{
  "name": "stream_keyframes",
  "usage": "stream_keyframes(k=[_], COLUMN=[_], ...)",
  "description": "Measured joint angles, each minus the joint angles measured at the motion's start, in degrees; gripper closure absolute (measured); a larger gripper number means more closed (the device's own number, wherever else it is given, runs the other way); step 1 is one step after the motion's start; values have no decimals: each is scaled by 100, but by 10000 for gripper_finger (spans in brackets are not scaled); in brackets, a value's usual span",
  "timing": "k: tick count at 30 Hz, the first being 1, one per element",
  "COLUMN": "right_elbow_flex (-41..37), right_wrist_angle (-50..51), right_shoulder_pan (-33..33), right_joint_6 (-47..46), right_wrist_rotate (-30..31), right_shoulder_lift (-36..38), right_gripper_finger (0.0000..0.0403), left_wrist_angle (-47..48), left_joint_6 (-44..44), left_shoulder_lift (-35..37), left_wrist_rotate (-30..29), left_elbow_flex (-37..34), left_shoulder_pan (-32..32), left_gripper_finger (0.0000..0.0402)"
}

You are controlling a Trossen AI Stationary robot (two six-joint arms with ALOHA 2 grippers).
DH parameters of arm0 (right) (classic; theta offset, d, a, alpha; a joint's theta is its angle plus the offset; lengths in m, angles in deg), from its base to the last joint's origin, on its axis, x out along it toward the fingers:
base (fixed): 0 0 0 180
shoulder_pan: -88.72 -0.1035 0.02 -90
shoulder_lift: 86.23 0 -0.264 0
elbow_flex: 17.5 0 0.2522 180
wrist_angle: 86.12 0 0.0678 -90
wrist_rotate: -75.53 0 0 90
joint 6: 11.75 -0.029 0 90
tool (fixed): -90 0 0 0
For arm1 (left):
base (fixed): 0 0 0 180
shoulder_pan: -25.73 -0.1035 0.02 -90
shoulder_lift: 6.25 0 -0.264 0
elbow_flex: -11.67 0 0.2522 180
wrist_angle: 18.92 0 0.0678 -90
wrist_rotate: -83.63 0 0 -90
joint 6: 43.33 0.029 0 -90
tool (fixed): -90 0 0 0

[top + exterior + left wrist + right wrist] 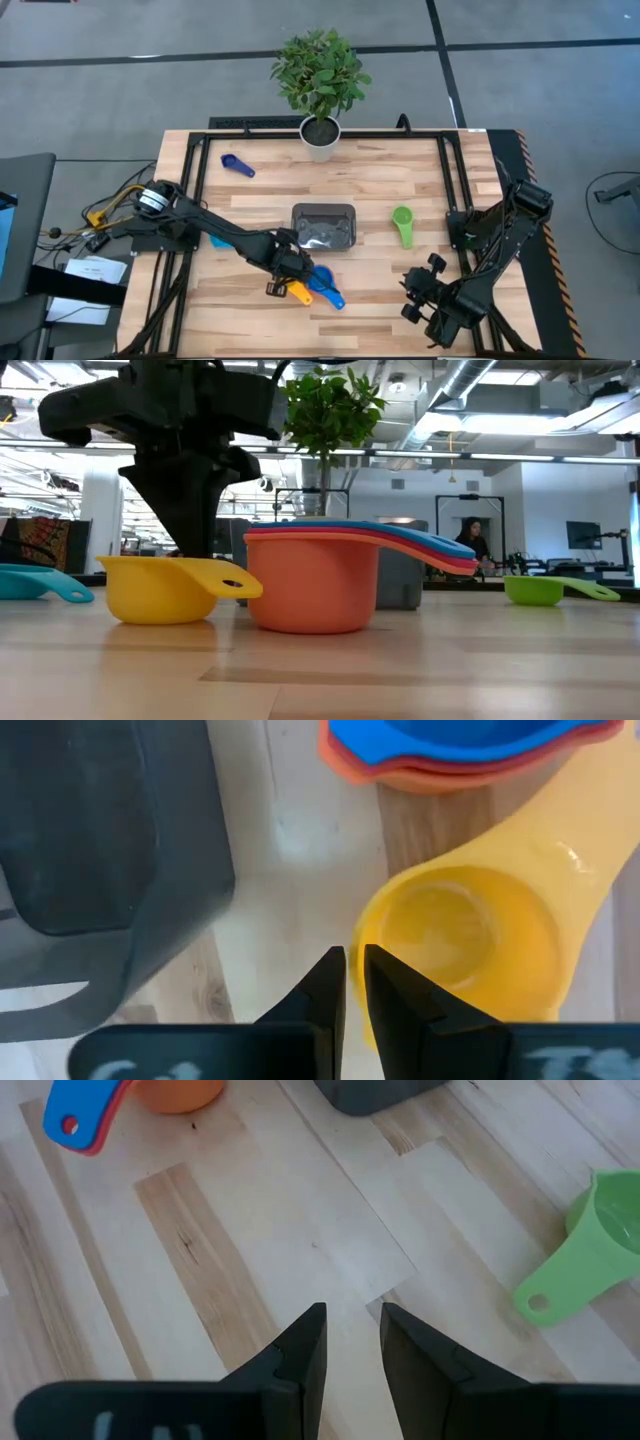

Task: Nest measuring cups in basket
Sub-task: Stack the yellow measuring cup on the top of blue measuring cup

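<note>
Left gripper fingers nearly pressed together, empty, at yellow cup rim. Stacked cups at 3 o'clock of it. Basket at 12. Green cup far at 2. Right gripper slightly spread, idle.

We are seeing a potted plant standing at the wooden table's far edge; a person is standing beyond.
</note>
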Motion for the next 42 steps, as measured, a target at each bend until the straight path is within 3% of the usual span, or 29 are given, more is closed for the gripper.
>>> stream_keyframes(k=[14, 22, 30, 37, 42], right_elbow_flex=[0, -2, -2, 307, 500], right_wrist_angle=[-7, 22, 145, 2060, 3238], right_shoulder_pan=[0, 0, 0, -140, -313], right_joint_6=[-1, 23, 46, -1136, -1984], right_wrist_rotate=[-13, -17, -54, 1, -17], right_shoulder_lift=[0, 0, 0, 0, 34], right_gripper_finger=[283, 283, 283, 283, 283], left_wrist_angle=[-191, -191, 467, 603, 646], left_joint_6=[-114, 156, 603, 765, 907], left_shoulder_lift=[-43, -44, -38, -11, -11], left_wrist_rotate=[274, 310, 253, -213, -205], left_elbow_flex=[-166, -155, 771, 2105, 2506], left_shoulder_pan=[4, -2, -29, -251, -435], left_gripper_finger=[372, 397, 400, 400, 400])
